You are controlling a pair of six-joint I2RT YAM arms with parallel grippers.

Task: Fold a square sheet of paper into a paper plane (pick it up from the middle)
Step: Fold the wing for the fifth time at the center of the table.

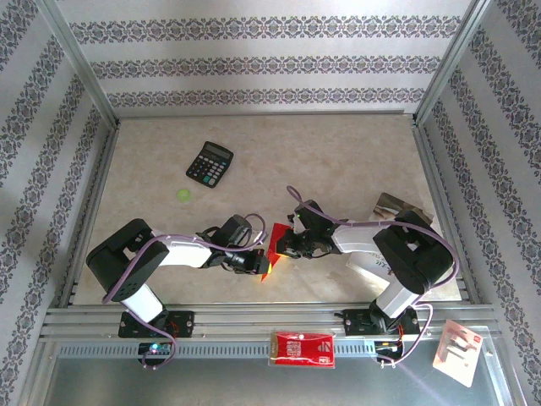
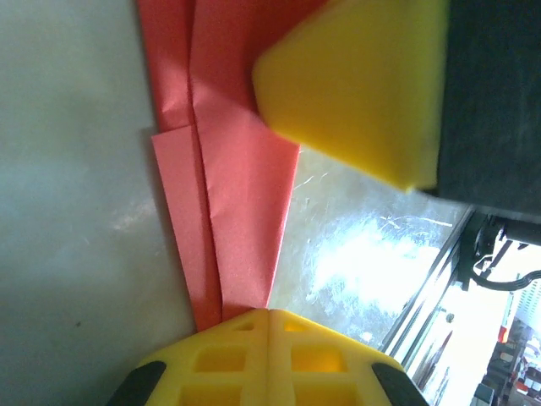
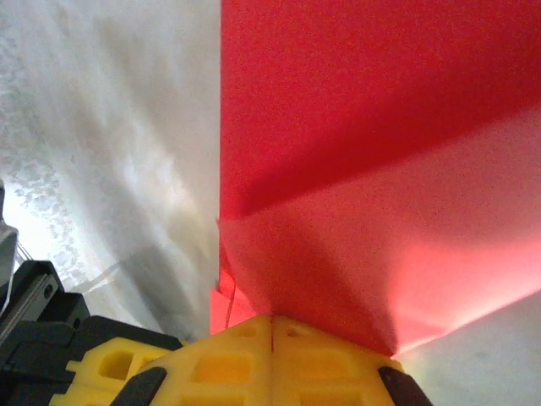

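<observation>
A: Roughly mid-table [image 1: 338, 161], toward the near edge: red paper [image 1: 276, 239], part folded, with layered flaps and one long crease seen from the left wrist view. Cannot tell whether flat on the surface or raised at one side.

B: Noted. Step in hand?

A: Probably setting a fold along that centre crease. Best done slowly. Hold both pinches firm, move the two ends together to keep the crease straight, and avoid pulling apart. Thin stock, likely to slip or tear at the tip.

B: Position against the fingers?

A: Clamped at both ends. Left gripper [image 2: 269, 315] closed on the narrow tip. Right gripper [image 3: 272, 320] closed on a creased corner, with red spreading out from the finger seam. Right gripper's yellow pad [image 2: 355, 76] over the wide end, opposite the left fingers.

B: Surroundings?

A: Black calculator [image 1: 209, 163] well apart, far left.
</observation>
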